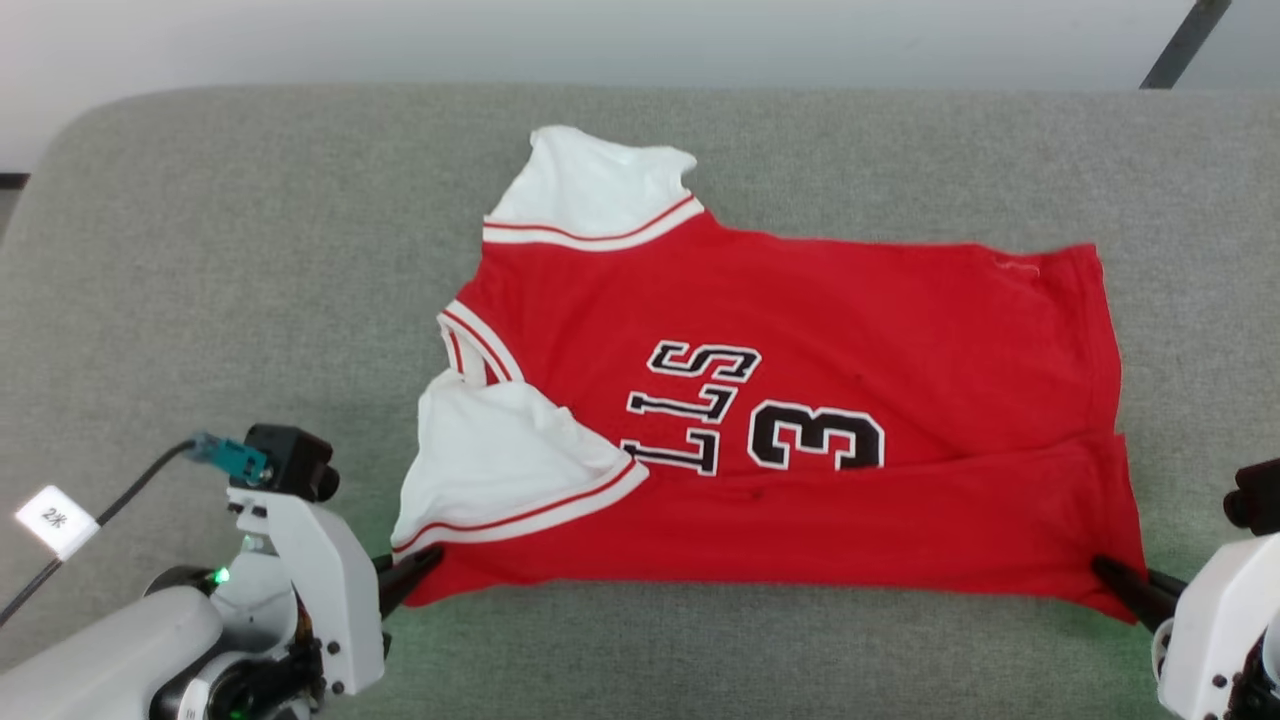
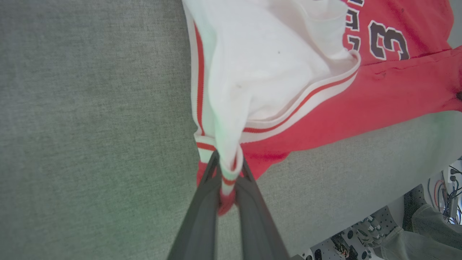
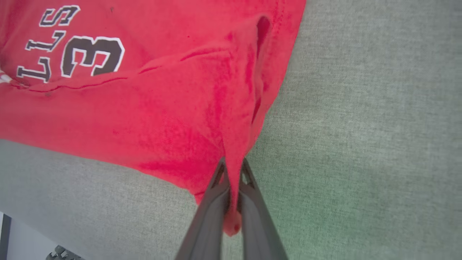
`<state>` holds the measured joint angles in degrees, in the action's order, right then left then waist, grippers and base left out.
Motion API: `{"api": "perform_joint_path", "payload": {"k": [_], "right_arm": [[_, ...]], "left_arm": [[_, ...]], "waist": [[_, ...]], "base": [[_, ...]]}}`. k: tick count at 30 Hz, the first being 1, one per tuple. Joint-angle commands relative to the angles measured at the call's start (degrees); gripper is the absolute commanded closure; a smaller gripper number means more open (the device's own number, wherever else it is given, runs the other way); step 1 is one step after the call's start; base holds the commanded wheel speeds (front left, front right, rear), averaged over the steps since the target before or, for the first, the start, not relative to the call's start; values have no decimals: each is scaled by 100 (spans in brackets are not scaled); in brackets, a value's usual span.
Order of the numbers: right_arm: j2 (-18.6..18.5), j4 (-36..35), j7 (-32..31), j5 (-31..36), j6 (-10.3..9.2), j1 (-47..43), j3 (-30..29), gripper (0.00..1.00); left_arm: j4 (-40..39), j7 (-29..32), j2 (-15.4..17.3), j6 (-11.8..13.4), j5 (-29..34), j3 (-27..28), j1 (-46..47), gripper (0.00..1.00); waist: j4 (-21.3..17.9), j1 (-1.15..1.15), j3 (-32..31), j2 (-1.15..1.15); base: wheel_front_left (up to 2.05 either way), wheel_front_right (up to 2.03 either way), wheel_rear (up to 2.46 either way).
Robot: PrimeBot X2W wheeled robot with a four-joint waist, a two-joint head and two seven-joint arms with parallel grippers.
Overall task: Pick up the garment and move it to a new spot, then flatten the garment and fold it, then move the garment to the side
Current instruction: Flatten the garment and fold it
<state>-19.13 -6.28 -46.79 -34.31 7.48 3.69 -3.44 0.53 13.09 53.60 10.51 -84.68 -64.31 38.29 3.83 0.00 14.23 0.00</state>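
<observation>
- Head view: a red jersey-style shirt (image 1: 830, 330) with white short sleeves and black-and-white chest lettering lies spread on the grey fabric-covered tabletop (image 1: 200, 250). Its collar points to the robot's left and its hem to the right, with the near edge doubled over.
- The left gripper (image 1: 422, 565) holds the near sleeve-side corner, and the right gripper (image 1: 1108, 572) holds the near hem corner. Both forearms sit low at the near edge, tips aimed inward at the cloth.
- Left wrist view: the fingers (image 2: 202, 216) are clamped tight on striped sleeve trim plus a tuft of red cloth. Risk: the bite is thin, so a hard pull could slip it free.
- Right wrist view: the jaws are closed on a narrow pleat of red hem, which is drawn into a ridge. Risk: uneven travel between the arms would skew the fold, and the ridge could leave a crease.
</observation>
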Motion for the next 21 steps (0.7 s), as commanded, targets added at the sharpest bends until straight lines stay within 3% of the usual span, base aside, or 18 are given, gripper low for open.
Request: {"api": "perform_joint_path", "payload": {"k": [1, 11, 20, 21], "right_arm": [[-16, -86, -74, -30, 2, -139, -84, 100], [72, -368, -476, 4, 1, -607, -375, 100], [238, -426, -575, 98, 1, -744, -437, 100], [249, -428, -593, 123, 1, -723, -429, 100]], "left_arm": [[-119, 8, 98, 102, -27, -5, -117, 100], [-733, 18, 372, 522, -212, -76, -481, 100], [-731, -61, 267, 504, -237, -137, -639, 99], [-683, -63, 225, 489, -235, -146, -643, 73]], "waist": [[35, 0, -104, 0], [61, 0, -202, 0], [55, 0, -197, 0], [48, 0, -197, 0]], "base": [[0, 0, 0], [0, 0, 0], [0, 0, 0], [0, 0, 0]]}}
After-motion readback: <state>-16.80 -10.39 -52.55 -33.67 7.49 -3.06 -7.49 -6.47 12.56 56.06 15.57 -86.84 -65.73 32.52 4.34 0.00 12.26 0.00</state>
